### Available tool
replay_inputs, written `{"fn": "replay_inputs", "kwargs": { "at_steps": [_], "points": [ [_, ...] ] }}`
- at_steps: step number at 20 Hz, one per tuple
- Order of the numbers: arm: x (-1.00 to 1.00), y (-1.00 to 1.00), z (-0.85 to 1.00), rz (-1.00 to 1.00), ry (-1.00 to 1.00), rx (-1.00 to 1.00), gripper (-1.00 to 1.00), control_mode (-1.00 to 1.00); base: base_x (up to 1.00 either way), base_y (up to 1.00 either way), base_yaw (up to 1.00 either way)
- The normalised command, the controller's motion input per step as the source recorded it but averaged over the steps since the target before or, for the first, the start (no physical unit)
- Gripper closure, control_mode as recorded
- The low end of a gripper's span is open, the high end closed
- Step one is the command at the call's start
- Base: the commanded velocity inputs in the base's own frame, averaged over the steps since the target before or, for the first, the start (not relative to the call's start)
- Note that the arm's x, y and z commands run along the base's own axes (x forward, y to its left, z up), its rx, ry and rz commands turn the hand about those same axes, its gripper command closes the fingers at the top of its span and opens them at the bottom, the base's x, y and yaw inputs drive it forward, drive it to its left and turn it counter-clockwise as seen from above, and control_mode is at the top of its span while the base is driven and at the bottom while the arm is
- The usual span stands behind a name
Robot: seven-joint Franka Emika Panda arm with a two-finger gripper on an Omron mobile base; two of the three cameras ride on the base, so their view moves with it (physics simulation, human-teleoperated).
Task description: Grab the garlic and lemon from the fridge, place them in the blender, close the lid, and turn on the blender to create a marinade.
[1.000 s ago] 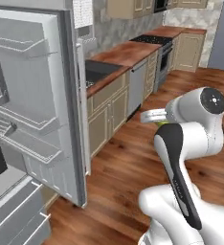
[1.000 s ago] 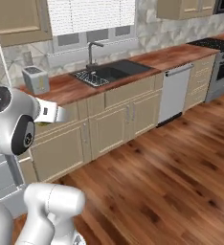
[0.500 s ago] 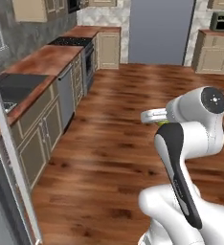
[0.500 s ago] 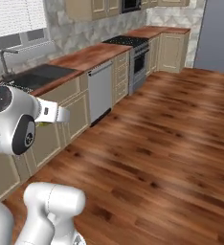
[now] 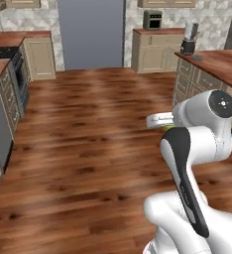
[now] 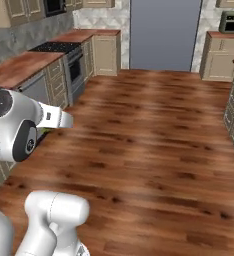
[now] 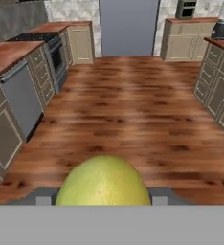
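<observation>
Clamped on the lemon (image 7: 103, 182), which bulges yellow-green between the finger tips at the bottom of the hand view; gripper (image 7: 103, 197) carried high over the wooden floor (image 5: 88, 149). Blender (image 5: 189, 38) well ahead and off to the right, on the corner of the wooden counter (image 5: 212, 59). Lid probably beside it, too blurred to confirm.

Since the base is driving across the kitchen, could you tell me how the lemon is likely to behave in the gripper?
The lemon looks round and smooth-skinned, so it could probably slip or rotate between the two fingers of the gripper. It seems firm rather than squashy, holding a full shape. If released on the wooden floor it would likely roll.
</observation>
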Motion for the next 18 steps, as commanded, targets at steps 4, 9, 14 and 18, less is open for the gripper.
{"fn": "replay_inputs", "kwargs": {
  "at_steps": [4, 9, 14, 18],
  "points": [
    [0.00, 0.00, 0.00, 0.00, 0.00, 0.00, 1.00, 1.00, 0.93, 0.00, -0.50],
    [0.00, 0.00, 0.00, 0.00, 0.00, 0.00, 1.00, 1.00, 1.00, 0.16, -0.46],
    [0.00, 0.00, 0.00, 0.00, 0.00, 0.00, 1.00, 1.00, 1.00, 0.32, -0.43],
    [0.00, 0.00, 0.00, 0.00, 0.00, 0.00, 1.00, 1.00, 1.00, 0.45, -0.41]
  ]
}}
